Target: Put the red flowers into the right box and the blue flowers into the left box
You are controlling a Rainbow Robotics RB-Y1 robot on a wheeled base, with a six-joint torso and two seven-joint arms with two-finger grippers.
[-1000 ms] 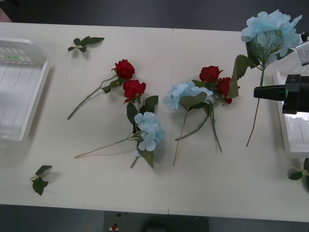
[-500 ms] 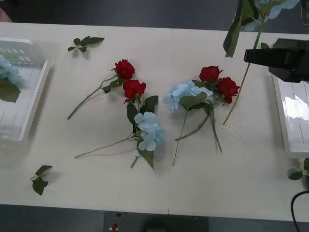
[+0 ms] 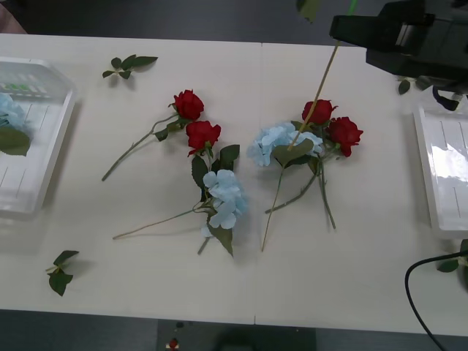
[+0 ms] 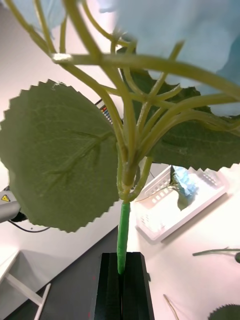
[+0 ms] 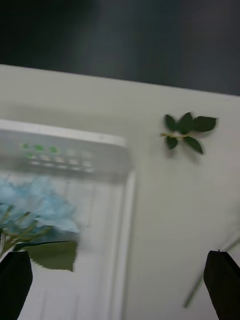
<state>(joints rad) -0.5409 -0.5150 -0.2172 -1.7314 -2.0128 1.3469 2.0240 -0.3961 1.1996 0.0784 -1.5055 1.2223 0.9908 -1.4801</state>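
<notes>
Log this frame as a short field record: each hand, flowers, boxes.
right hand: shut on a blue flower's stem, raised above the table's far right
left hand: open, over the left box
left box contents: one blue flower
right box: no flowers visible
on table: four red flowers, two blue flowers

right hand point(image 4: 121, 286) clamped shut, left hand point(image 5: 120, 280) spread

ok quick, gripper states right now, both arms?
Left gripper: open, holding nothing, above the left box.
Right gripper: shut on a blue flower's stem, lifted high over the table's right side.
</notes>
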